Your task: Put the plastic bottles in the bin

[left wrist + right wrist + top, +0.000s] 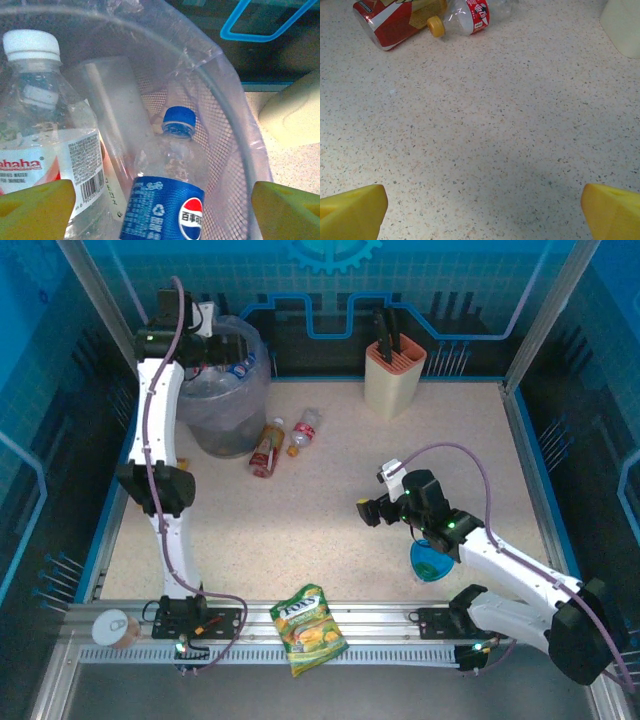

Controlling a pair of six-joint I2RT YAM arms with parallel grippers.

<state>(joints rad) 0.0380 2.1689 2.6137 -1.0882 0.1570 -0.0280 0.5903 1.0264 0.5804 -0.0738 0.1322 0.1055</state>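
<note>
My left fingers [35,210] hang over the bin [235,125], spread wide and holding nothing; right under them, inside the bin, I see a blue-capped bottle [170,185] with a blue label, and beside it a clear white-capped bottle [45,125]; from the top view the bin stands at the far left of the bench [350,520]; two more bottles lie on the bench just beside the bin, a brown bottle [266,448] with a red label and a small clear bottle [303,432], close side by side; my right fingers [352,212] are spread wide too, with nothing between them, over bare bench, well apart from those two bottles; a snack bag [311,628] lies at the near edge.
</note>
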